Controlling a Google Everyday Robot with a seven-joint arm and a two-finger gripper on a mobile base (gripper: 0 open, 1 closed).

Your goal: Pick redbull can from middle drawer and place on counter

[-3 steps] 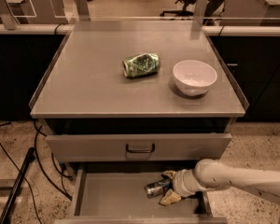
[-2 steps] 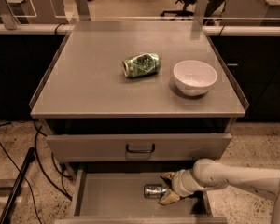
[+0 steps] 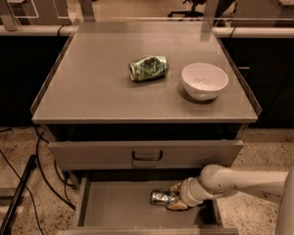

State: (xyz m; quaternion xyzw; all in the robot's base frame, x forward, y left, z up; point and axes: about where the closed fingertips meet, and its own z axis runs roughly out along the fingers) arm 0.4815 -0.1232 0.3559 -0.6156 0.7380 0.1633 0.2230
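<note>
The redbull can [image 3: 160, 198], small, silver and shiny, lies on its side on the floor of the open middle drawer [image 3: 117, 207], right of its centre. My gripper [image 3: 175, 198] reaches into the drawer from the right on a white arm [image 3: 235, 182]. Its fingers [image 3: 177, 207] sit on either side of the can's right end and are closing on it. The counter [image 3: 88, 87] is the flat grey cabinet top above.
A crushed green can [image 3: 148, 68] lies on the counter's middle, and a white bowl [image 3: 204, 81] stands to its right. The upper drawer front with a dark loop handle [image 3: 147, 155] overhangs the back of the open drawer. Cables [image 3: 19, 180] run over the floor on the left.
My gripper has barely moved and is now closing on the can's end. The can has turned from tilted to lying level, pointing left.
</note>
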